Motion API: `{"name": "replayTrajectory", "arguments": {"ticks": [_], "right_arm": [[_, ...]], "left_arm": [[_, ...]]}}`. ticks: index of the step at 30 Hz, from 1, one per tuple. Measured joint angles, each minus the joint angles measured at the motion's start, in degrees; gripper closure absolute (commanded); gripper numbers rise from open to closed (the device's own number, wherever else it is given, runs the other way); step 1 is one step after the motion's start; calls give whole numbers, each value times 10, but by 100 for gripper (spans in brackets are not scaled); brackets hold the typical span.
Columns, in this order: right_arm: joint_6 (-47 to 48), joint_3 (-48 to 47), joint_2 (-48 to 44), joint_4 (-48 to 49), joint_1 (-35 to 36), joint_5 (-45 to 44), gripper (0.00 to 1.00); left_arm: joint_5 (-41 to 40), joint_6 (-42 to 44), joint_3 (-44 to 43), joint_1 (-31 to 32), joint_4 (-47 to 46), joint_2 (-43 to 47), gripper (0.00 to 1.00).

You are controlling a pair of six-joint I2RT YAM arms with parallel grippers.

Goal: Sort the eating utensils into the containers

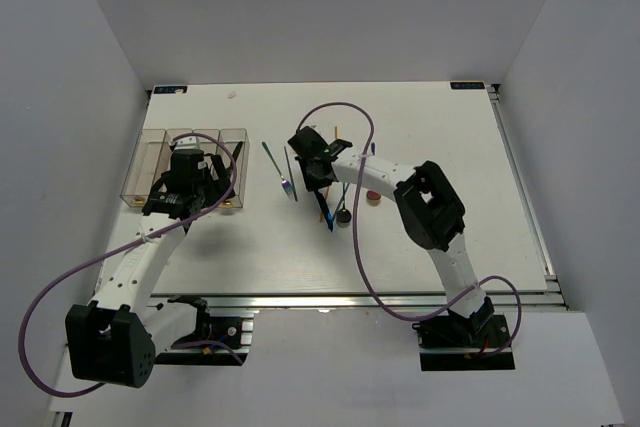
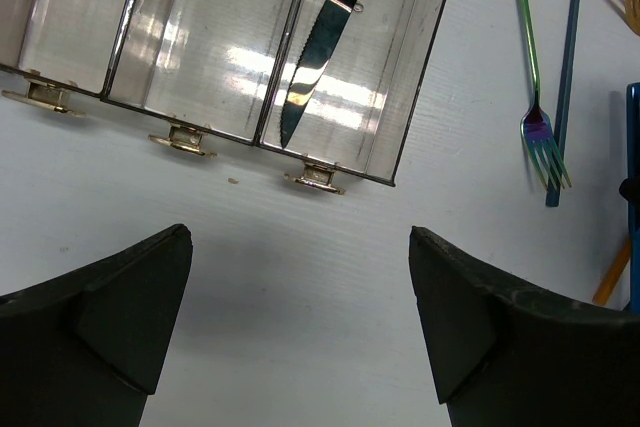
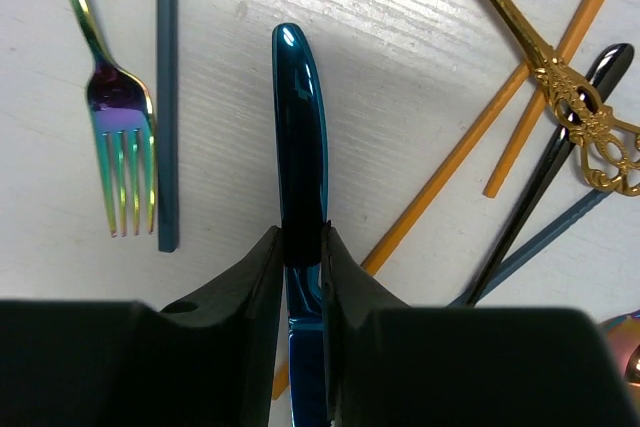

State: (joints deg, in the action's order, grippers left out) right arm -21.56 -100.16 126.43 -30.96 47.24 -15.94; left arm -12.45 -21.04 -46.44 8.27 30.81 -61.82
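Blue utensil (image 3: 299,137) sits pinched between the right jaws.

Robotics laboratory test cell. A white worktop (image 1: 430,247) is enclosed on three sides by plain white panels (image 1: 330,7) and bordered along its near edge by an aluminium rail (image 1: 330,299). Two white-and-black robot arms, the left arm (image 1: 135,267) and the right arm (image 1: 445,247), stand on black base plates (image 1: 465,352) at that edge, with purple cables (image 1: 40,317) looping loosely from them.
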Motion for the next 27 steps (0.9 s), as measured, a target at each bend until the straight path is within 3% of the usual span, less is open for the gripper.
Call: {"name": "replayTrajectory", "arguments": {"ticks": [6,10,17,25,27], "right_arm": [[-6,19,-34,16,0,9,100],[-6,46,-68,28,2,37,100],[-14,101,-165,58,29,109,100],[-32,101,-226,118,79,161,100],[-35,101,-225,123,84,168,100]], "left_arm": [[17,-3,0,0,-1,5,2],[85,-36,1,0,-28,14,2],[280,-208,89,3,-252,27,2],[362,-320,121,11,-401,-14,3],[369,-331,122,11,-415,-15,10]]}}
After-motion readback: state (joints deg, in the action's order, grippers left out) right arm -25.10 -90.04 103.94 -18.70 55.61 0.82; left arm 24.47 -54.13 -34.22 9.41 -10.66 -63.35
